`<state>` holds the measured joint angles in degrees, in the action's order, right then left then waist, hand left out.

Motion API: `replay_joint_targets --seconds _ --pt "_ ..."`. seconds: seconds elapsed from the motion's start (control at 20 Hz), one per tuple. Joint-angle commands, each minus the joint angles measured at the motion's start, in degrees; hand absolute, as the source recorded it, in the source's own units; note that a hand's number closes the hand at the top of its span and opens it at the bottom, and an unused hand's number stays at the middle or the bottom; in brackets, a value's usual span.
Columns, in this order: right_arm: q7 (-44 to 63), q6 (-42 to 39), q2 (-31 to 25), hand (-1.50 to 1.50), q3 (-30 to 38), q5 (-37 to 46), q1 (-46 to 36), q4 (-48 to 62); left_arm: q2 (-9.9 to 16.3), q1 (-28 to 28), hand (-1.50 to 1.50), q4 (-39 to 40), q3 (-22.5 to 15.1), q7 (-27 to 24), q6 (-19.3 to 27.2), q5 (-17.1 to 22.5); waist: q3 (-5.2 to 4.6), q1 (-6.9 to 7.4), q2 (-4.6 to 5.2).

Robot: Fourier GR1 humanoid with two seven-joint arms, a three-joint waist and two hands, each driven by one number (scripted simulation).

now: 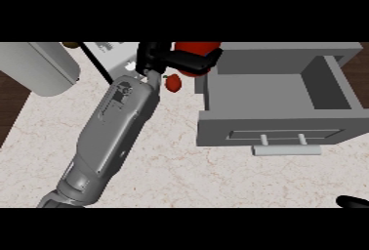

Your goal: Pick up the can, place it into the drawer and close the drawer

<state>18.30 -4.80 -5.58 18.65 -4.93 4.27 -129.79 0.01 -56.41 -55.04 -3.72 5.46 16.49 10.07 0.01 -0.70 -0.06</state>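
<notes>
The red can (196,48) is at the top middle of the head view, just left of the open drawer's far left corner. My left hand (160,57) is shut on it, with black fingers (192,61) wrapped across its front and hiding its lower part. The left forearm (115,122) stretches up to it from the lower left. The grey drawer (216,128) stands pulled out at the right, its inside bare, with a pale bar handle (286,150) on its front. Only a black tip of my right hand (353,201) shows at the lower right edge.
A small red strawberry-like object (174,83) lies on the marble counter (216,176) just below the can. A rounded grey-white appliance (43,68) sits at the top left, with a white panel (108,53) beside it. Dark floor shows past the counter's left edge.
</notes>
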Motion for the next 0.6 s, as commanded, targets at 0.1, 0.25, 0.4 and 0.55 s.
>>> replay_joint_targets --seconds 0.1,0.25,0.4,0.55 --pt "3.72 1.76 -1.08 -1.5 0.26 0.26 -3.03 -0.99 0.62 -10.0 1.5 2.72 0.51 7.27 1.56 -1.28 0.0 0.06 0.08" --pt "0.93 0.2 -1.49 -1.5 0.81 -0.37 -2.52 1.19 0.0 -13.29 1.5 4.4 -7.59 7.29 9.62 3.99 0.03 -0.82 0.1" --pt "2.44 1.56 -0.35 -1.5 -1.05 1.25 -3.15 0.77 0.0 -19.92 1.5 10.56 -7.09 7.99 11.03 4.63 0.05 -1.36 0.31" --pt "3.28 0.42 -2.75 -1.5 1.51 -1.44 -3.87 -0.28 0.0 -24.28 1.5 16.9 -4.8 7.1 8.48 5.58 0.05 -1.77 0.49"
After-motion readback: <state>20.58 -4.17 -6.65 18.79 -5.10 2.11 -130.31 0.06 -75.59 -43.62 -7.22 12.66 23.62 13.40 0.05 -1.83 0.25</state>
